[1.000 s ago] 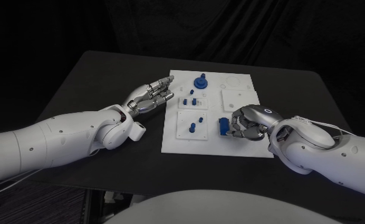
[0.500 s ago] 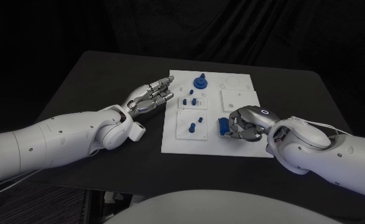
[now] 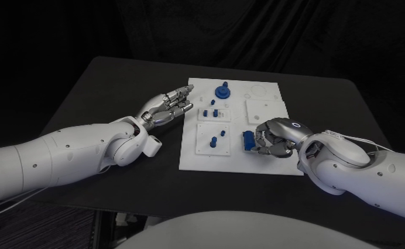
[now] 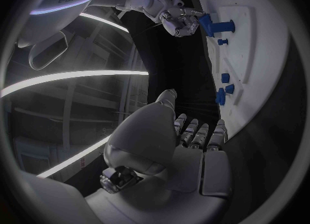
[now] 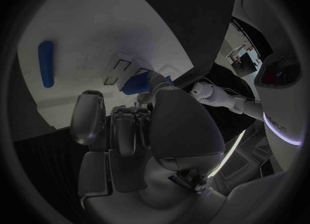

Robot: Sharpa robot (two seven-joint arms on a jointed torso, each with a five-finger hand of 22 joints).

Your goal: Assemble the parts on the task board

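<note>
The flat white rectangular task board (image 3: pixel 240 161) was seen lying in the middle of the black tabletop (image 3: pixel 110 94). At the board's near right part, a chunky blue plastic block (image 3: pixel 248 139) was grasped by the curled silver fingers (image 3: pixel 263 141) of the right hand (image 3: pixel 274 137), the block standing just above or on the board; whether it was already seated could not be told. In the right wrist view the same block (image 5: pixel 137 85) was seen at the fingertips, with a slim blue bar (image 5: pixel 45 64) lying apart from it on the white surface.

The left hand (image 3: pixel 167 107) was held just off the board's left edge, its fingers released and stretched out, grasping nothing.

Farther back on the board a round blue knob with a peg (image 3: pixel 222 91) was seen standing, and small blue pieces (image 3: pixel 212 112) were set in the square panels between that knob and the held block.

The step in hand was judged to be the placing of the block. A slip could be caused by the grip being taken at one side of the block only: it might be tilted on being pressed and jammed askew. The board might also be pushed across the tabletop, since it was not being steadied by the left hand.
</note>
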